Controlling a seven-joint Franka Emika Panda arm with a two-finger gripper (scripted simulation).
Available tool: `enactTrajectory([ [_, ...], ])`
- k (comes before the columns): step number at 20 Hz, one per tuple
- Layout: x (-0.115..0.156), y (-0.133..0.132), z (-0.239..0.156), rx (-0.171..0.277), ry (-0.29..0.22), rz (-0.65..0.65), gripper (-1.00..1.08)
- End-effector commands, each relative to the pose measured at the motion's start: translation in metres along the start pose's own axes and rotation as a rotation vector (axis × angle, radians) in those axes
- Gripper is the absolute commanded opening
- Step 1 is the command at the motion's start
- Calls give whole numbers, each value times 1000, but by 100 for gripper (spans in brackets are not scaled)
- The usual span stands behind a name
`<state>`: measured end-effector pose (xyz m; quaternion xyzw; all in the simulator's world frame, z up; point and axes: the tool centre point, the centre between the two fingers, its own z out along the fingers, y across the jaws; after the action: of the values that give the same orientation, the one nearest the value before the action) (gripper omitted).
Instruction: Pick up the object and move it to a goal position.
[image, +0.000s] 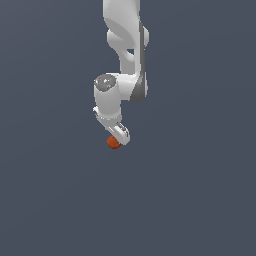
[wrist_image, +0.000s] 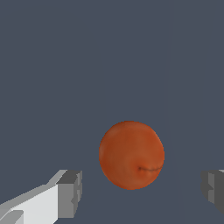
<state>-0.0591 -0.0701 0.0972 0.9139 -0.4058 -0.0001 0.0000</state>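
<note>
The object is a small orange-red ball (image: 114, 143), slightly oval, with a faint dark mark. In the exterior view it sits just below the white gripper (image: 120, 136) at the end of the arm. In the wrist view the ball (wrist_image: 131, 155) lies between the two grey fingertips, with a gap on each side. One fingertip (wrist_image: 70, 192) and the other (wrist_image: 213, 189) stand wide apart and do not touch the ball. The gripper (wrist_image: 141, 191) is open.
The white arm (image: 125, 55) comes down from the top of the exterior view. The surface around is a plain dark grey-blue floor (image: 200, 200) with no other objects or markers in view.
</note>
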Motion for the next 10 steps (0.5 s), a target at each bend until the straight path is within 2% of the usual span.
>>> enactTrajectory([
  [1, 0, 0, 1, 0, 0, 0, 100],
  [10, -1, 1, 36, 0, 0, 4, 100],
])
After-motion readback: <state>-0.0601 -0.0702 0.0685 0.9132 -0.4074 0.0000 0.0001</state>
